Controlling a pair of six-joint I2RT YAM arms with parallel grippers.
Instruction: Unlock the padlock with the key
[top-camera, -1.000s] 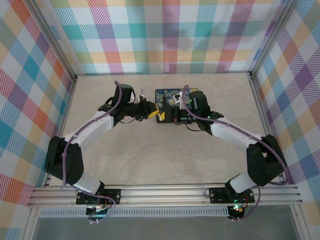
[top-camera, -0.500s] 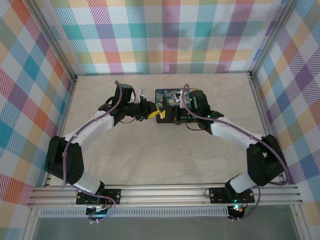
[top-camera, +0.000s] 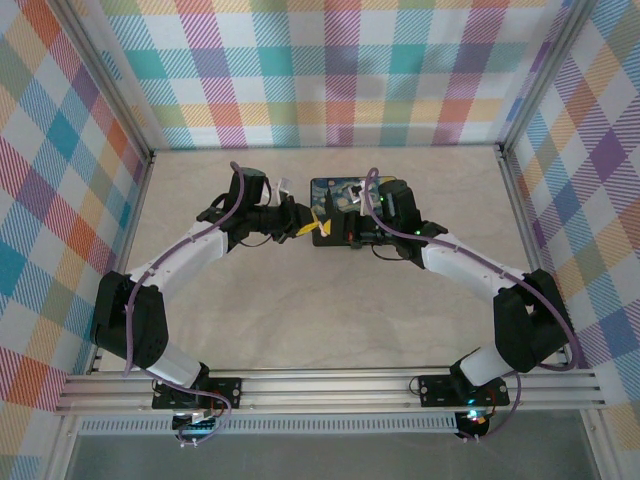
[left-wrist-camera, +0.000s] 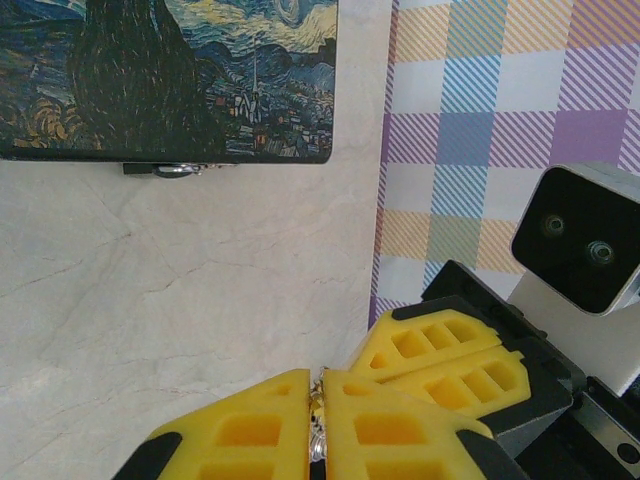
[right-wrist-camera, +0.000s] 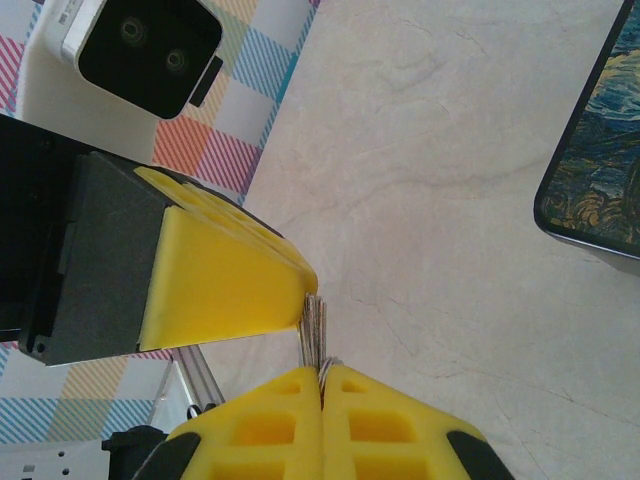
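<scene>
The left jaws are pressed together on a thin silver key (left-wrist-camera: 318, 438). The right jaws, closed too, pinch the same metal at its ring end, so the key is held between both above the worktop (left-wrist-camera: 150, 300). At the upper left of the left wrist view lies a painted box (left-wrist-camera: 170, 70). The small silver-and-black thing at its lower edge is probably the padlock (left-wrist-camera: 168, 170), though it is too small to be sure. The step looks like a regrip of the key. Next, one side must let go so the other can aim the blade at the keyhole.
</scene>
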